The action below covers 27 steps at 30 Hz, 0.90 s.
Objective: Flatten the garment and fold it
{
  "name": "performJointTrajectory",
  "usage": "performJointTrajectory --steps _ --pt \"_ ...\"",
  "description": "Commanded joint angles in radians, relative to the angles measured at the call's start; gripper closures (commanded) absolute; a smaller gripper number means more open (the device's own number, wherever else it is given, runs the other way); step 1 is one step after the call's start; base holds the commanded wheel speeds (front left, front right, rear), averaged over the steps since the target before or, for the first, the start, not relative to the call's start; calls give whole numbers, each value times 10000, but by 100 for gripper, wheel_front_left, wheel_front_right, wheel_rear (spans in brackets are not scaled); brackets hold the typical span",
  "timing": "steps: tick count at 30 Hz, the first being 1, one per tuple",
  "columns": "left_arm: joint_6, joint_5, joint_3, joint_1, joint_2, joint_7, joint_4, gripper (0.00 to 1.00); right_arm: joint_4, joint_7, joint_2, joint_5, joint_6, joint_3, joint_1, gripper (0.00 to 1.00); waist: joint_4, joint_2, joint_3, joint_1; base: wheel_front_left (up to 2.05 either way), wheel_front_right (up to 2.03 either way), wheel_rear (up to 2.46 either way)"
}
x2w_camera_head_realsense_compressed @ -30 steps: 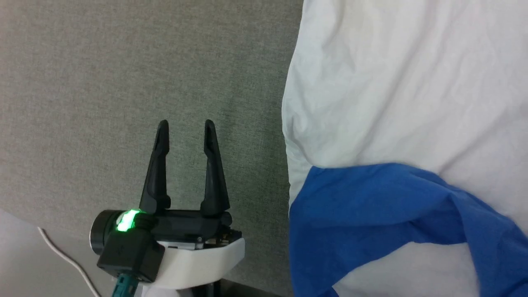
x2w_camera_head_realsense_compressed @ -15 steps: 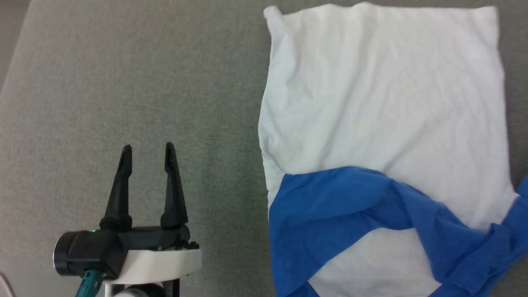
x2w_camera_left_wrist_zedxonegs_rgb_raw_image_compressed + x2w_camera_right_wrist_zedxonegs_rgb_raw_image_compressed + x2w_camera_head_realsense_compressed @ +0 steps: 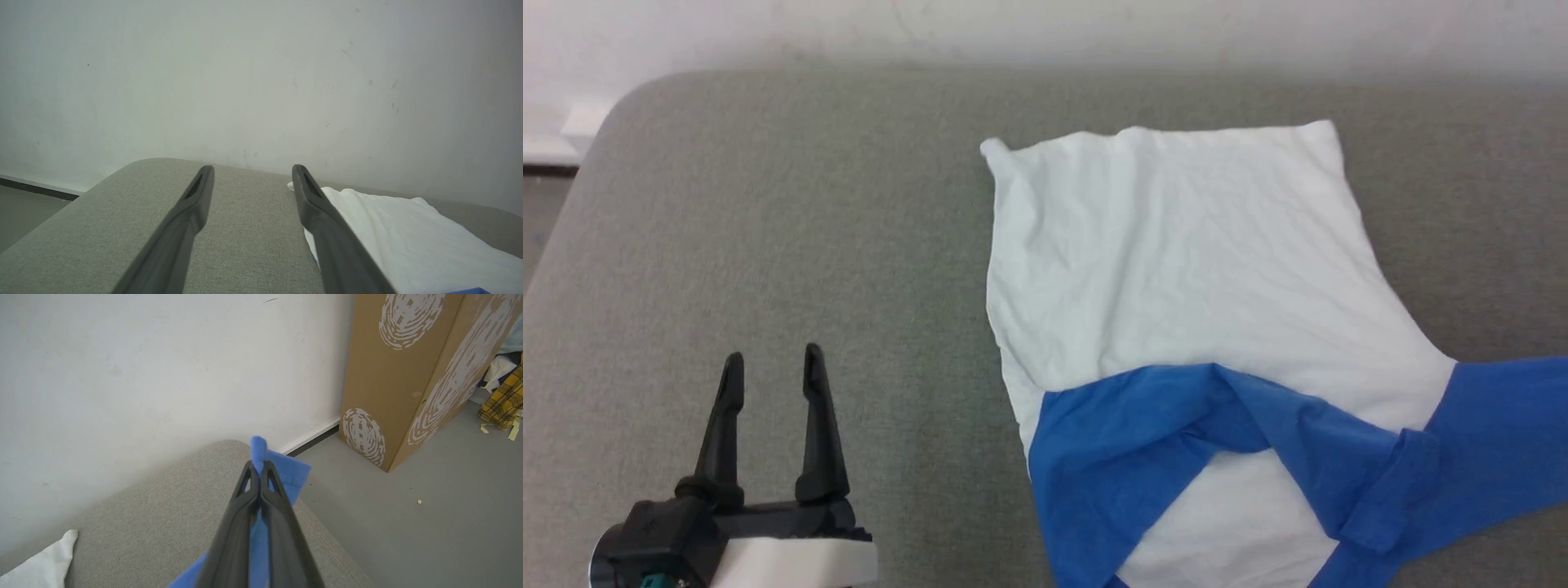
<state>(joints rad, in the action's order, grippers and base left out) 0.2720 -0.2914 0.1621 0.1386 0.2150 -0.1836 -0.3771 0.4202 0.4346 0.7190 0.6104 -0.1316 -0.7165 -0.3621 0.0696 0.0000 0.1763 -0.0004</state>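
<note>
The garment (image 3: 1176, 269), a white T-shirt with blue sleeves, lies on the grey padded table (image 3: 768, 204). One blue sleeve (image 3: 1143, 441) is folded across its near part; another blue sleeve (image 3: 1503, 433) stretches off to the right edge of the head view. My left gripper (image 3: 772, 361) stands open over bare table, left of the shirt, with nothing between its fingers. In the right wrist view my right gripper (image 3: 258, 464) is shut on the blue sleeve (image 3: 286, 473), pinched at the fingertips near the table's edge. In the left wrist view the white cloth of the garment (image 3: 400, 228) lies right of the left gripper (image 3: 253, 169).
A pale wall (image 3: 1045, 33) runs behind the table. In the right wrist view a tall cardboard box (image 3: 408, 375) stands on the grey floor (image 3: 429, 518) beyond the table's rounded end, with yellow plaid cloth (image 3: 500, 402) farther off.
The head camera has drawn back and tilted up, so the shirt's far edge and the wall now show. The right-hand blue sleeve now lies stretched out to the right. The left gripper stays open.
</note>
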Motion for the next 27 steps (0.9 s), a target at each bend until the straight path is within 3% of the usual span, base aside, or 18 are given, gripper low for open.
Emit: performJointTrajectory --steps 1,5,11,21,27 --pt "-60 -46 -72 134 59 51 -56 0 -85 -88 -179 -72 9 -170 208 100 -438 0 -630 4 0 0 0" --pt "-80 -165 -151 290 127 79 -92 0 -590 -48 -705 -27 9 -360 597 100 -454 0 -817 4 0 0 0" --pt "-140 -245 -107 285 161 95 -21 0 -2238 226 -1479 430 9 660 763 100 -343 0 -988 4 0 0 0" --pt "-275 -394 -34 269 224 77 82 0 -5865 1199 -2806 1126 9 3889 678 100 104 0 -1167 4 0 0 0" --pt "-315 -441 9 215 256 94 66 0 -6939 1710 -3684 989 9 6192 529 100 495 0 -1150 4 0 0 0"
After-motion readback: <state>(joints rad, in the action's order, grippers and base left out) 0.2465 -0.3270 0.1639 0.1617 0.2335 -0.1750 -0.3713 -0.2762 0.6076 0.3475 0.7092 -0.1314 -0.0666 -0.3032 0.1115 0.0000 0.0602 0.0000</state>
